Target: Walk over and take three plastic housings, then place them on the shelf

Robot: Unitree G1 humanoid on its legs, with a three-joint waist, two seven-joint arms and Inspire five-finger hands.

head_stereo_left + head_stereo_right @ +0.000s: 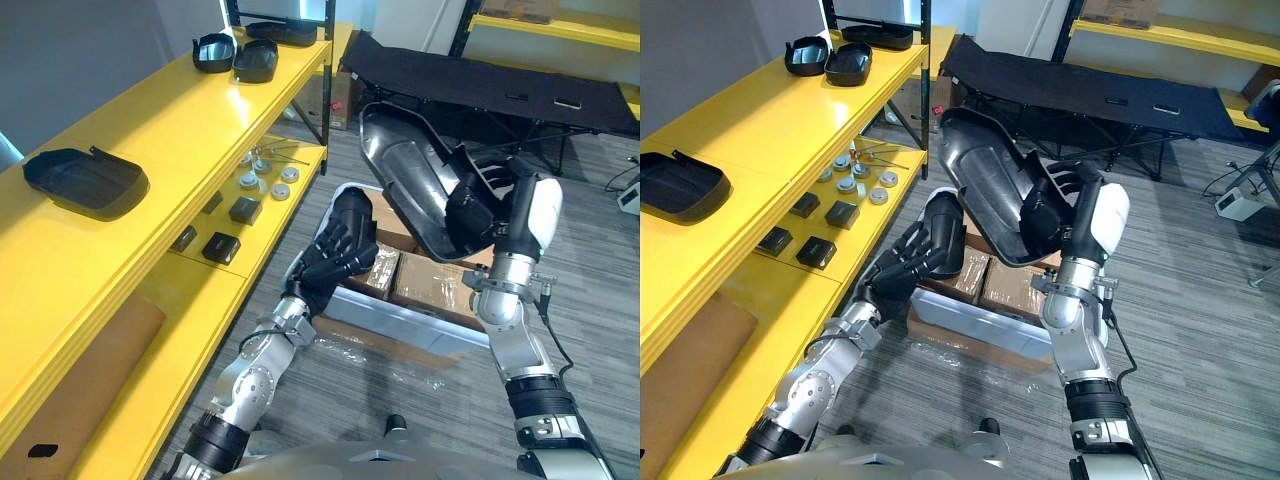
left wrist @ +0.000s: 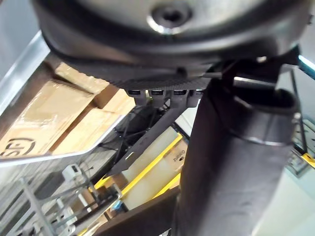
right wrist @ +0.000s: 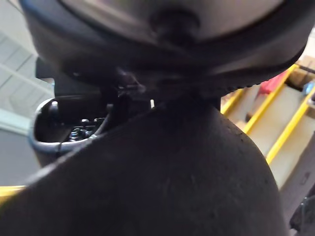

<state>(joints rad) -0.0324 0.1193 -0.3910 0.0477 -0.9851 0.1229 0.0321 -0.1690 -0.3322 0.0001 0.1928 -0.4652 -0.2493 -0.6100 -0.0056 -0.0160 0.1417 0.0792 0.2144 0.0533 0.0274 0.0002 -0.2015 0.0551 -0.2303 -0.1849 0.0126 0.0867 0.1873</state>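
Up over the cardboard boxes (image 1: 425,285) on the floor, well off the shelf's front edge, the big black housing (image 1: 405,175) hung tilted in the air with its hollow side showing. The right hand (image 1: 478,205) was clamped on one end of its rim, so most of the shell stuck out past the grip toward the yellow shelf (image 1: 170,130).

That's the bit I'd have worried about. Held by one end like that, it looked likely to swivel or slip out if the arm swung fast, and then it'd drop onto the boxes.

The left hand (image 1: 338,250) sat lower, near the housing, spread open with nothing in it as far as I could see. So it gave no support, and it could get bumped.

On the shelf's top board a dark shell (image 1: 85,180) lay near the front edge, and three more shells (image 1: 255,62) sat toward the far end. A careless set-down could shove one off.
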